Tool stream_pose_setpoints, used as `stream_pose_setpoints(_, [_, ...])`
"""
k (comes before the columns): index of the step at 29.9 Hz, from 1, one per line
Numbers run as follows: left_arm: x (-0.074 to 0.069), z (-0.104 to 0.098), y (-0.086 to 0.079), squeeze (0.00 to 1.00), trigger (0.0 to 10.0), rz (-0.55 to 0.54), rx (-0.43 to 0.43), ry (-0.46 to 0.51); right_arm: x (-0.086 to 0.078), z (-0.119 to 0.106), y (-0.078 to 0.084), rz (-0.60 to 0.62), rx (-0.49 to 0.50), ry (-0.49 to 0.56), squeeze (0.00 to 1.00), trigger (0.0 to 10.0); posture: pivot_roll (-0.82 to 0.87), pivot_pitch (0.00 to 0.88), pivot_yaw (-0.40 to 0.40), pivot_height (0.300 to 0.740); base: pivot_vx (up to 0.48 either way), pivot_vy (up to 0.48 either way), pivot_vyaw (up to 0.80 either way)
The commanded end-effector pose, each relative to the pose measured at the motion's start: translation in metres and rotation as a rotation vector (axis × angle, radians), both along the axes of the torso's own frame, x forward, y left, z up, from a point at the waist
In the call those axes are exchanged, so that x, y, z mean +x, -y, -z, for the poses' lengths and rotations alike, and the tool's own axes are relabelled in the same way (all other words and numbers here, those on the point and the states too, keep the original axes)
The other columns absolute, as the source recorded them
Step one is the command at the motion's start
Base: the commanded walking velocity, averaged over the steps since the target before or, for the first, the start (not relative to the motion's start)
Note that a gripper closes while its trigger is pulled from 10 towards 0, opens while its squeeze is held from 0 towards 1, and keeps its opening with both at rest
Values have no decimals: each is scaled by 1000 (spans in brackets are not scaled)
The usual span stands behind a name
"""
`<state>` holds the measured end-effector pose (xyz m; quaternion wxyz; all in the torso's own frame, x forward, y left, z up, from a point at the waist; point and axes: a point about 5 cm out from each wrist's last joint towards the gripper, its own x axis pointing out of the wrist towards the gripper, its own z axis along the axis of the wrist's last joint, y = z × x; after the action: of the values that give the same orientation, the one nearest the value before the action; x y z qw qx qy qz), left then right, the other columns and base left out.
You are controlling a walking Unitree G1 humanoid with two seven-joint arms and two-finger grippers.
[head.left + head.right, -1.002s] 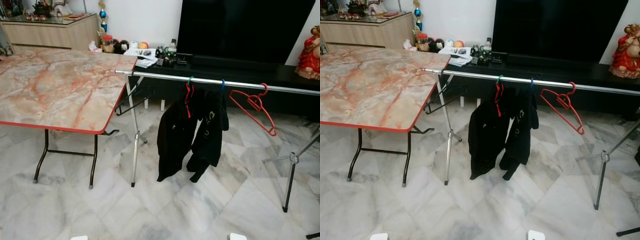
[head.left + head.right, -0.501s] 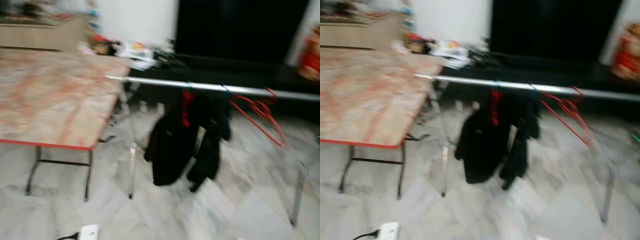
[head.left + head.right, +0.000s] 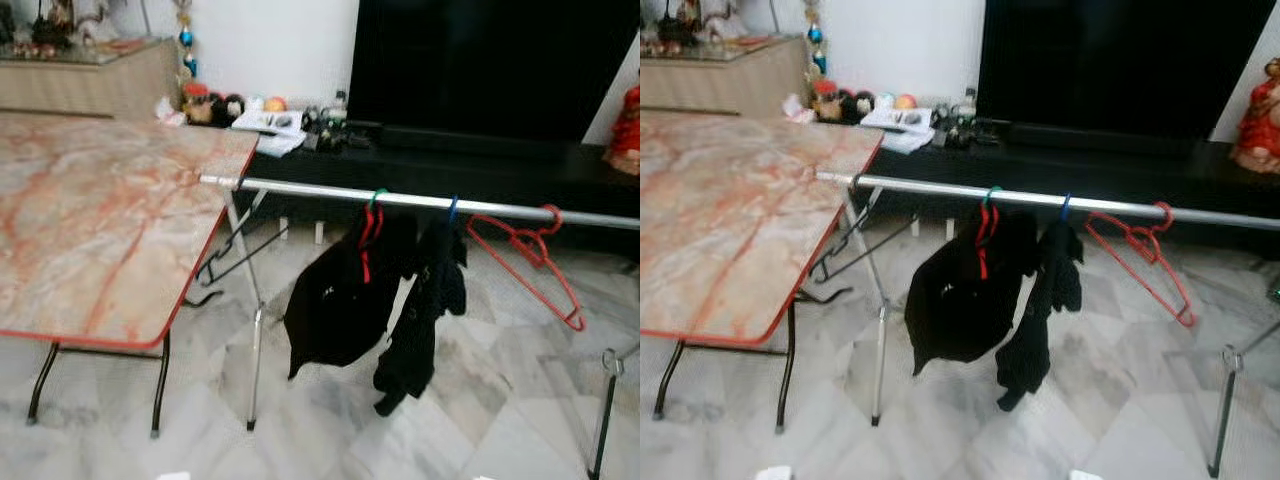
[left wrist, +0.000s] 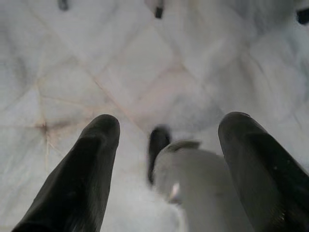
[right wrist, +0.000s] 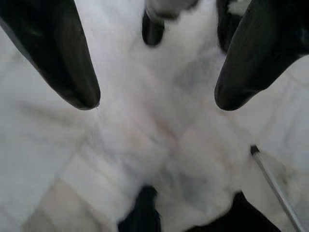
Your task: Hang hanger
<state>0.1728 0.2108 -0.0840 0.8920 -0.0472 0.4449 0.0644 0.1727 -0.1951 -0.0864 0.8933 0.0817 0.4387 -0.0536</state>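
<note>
Left eye view: red hanger (image 3: pixel 528 248) hooked on silver rail (image 3: pixel 310 190), beside two black garments (image 3: pixel 345 300); marble table (image 3: pixel 100 220) touching rail's left end. Left wrist view: left gripper (image 4: pixel 166 133) spread open, empty, over floor tiles (image 4: pixel 72 58). Right wrist view: right gripper (image 5: pixel 157 101) same, holding nothing.

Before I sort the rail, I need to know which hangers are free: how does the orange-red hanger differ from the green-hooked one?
The orange-red hanger is bare; the green-hooked hanger carries a black garment. The orange-red hanger hangs nearer the right end of the silver rail, the green-hooked one near its middle. The orange-red hanger's whole frame shows, tilted; the green-hooked one is mostly covered by cloth. Both hook over that rail.
</note>
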Motion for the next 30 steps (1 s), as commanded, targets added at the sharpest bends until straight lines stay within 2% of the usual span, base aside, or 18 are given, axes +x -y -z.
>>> stream_pose_setpoints(1, [-5, 2, -5, 0, 10000, 0, 16, -24, 3, 0, -6, -2, 15, 8, 0, 10000, 128, 0, -62, 740, 326, 0, 0])
stream_pose_setpoints(7, [-5, 2, -4, 0, 10000, 0, 16, -28, 2, 0, -6, -1, 10, 7, 0, 10000, 129, 0, -63, 740, 317, 0, 0])
stream_pose_setpoints(14, [-6, 2, -5, 0, 10000, -1, 18, -28, 4, -1, -5, 3, 4, 16, 0, 10000, 130, 0, -63, 740, 0, 0, 0])
stream_pose_setpoints(18, [-6, 2, -5, 0, 10000, -3, 18, -27, 12, -6, -4, 1, -14, 55, 0, 10000, 132, 0, -65, 740, 0, 0, 0])
stream_pose_setpoints(21, [-7, 2, -5, 0, 10000, -3, 19, -28, 25, -14, -2, 23, -32, 129, 0, 10000, 135, 0, -67, 740, 0, 0, 0])
stream_pose_setpoints(23, [-7, 2, -6, 0, 10000, -4, 20, -29, 42, -25, -3, 47, -36, 214, 0, 10000, 129, 0, -65, 740, 0, 0, 0])
stream_pose_setpoints(25, [-7, 2, -6, 0, 10000, -3, 21, -29, 45, -27, -3, 50, -36, 231, 0, 10000, 128, 0, -65, 740, 0, 0, 0])
stream_pose_setpoints(28, [-8, 3, -6, 0, 10000, 0, 21, -30, 65, -42, -7, 46, -16, 336, 0, 10000, 131, 0, -68, 740, 0, 0, 0])
stream_pose_setpoints(30, [-7, 3, -5, 0, 10000, 1, 20, -27, 73, -48, -9, 38, -21, 375, 0, 10000, 132, 0, -69, 740, 0, 0, 0])
